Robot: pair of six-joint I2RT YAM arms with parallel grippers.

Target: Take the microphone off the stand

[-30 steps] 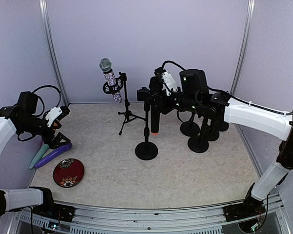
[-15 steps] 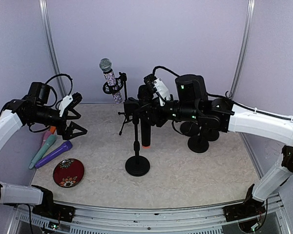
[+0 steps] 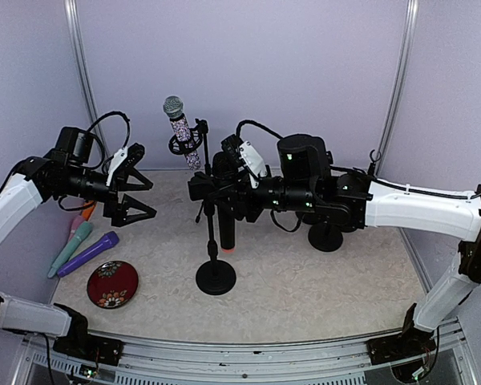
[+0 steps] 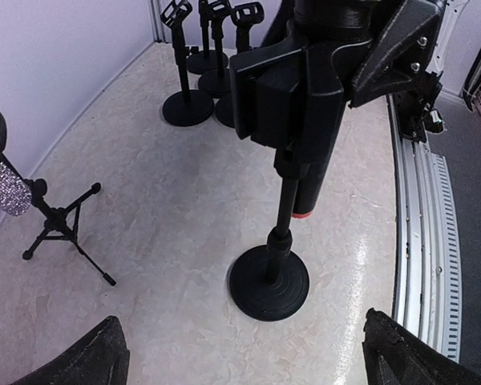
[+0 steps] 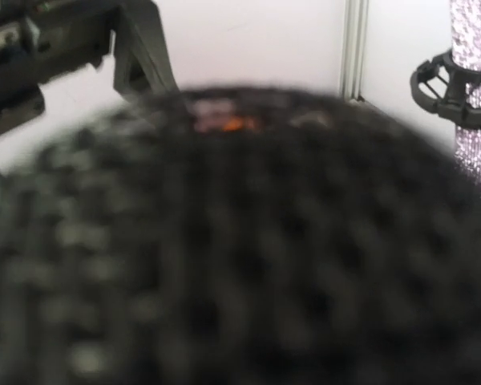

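Observation:
A black microphone [image 3: 227, 233] with a red bottom end sits in the clip of a black round-base stand [image 3: 216, 277] at mid table. My right gripper [image 3: 224, 186] is opening around the microphone's upper body. The microphone's mesh head [image 5: 240, 241] fills the right wrist view, blurred, and hides the fingers there. My left gripper [image 3: 136, 196] is open and empty, to the left of the stand and facing it. In the left wrist view the stand's base [image 4: 268, 282] and the microphone's red end [image 4: 303, 210] lie between and beyond my wide-apart left fingertips [image 4: 96, 357].
A sparkly microphone [image 3: 180, 128] sits on a tripod stand [image 3: 208, 192] at the back. More round-base stands [image 3: 327, 237] are behind my right arm. Teal [image 3: 72, 245] and purple [image 3: 88, 253] microphones and a red plate [image 3: 112, 283] lie at the left front.
My right gripper moved left and nearer with the black microphone, and the stand came along with it. My left gripper rose from the loose microphones and swung right toward the stand.

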